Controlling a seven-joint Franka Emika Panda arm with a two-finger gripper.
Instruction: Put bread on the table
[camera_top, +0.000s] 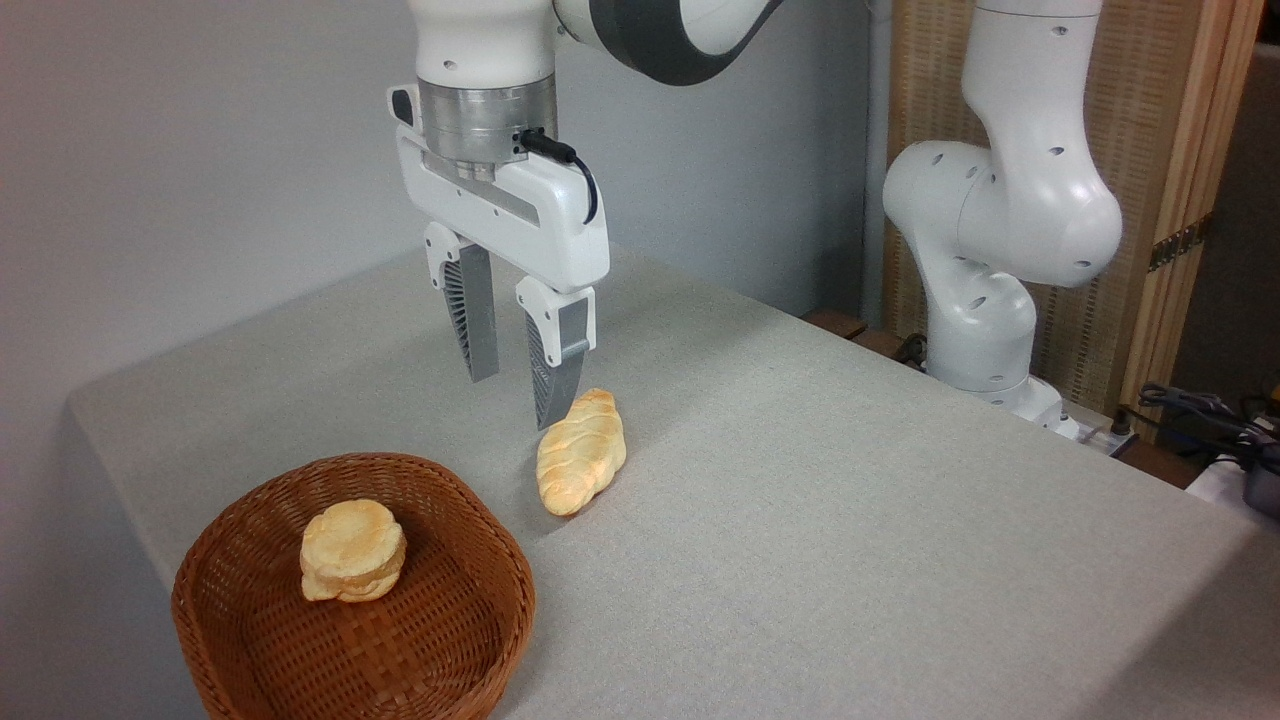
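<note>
The round bun (353, 551) sits in the wicker basket (250, 640), below and left of the gripper (518, 400), whose widely parted fingers (478, 320) hold nothing.

Bread (353, 550) in basket (250, 660); loaf (580, 452) right, on table (850, 520).

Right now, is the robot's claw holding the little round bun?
No, the round bun sits alone in the basket, while the open gripper hangs empty above the table.
</note>
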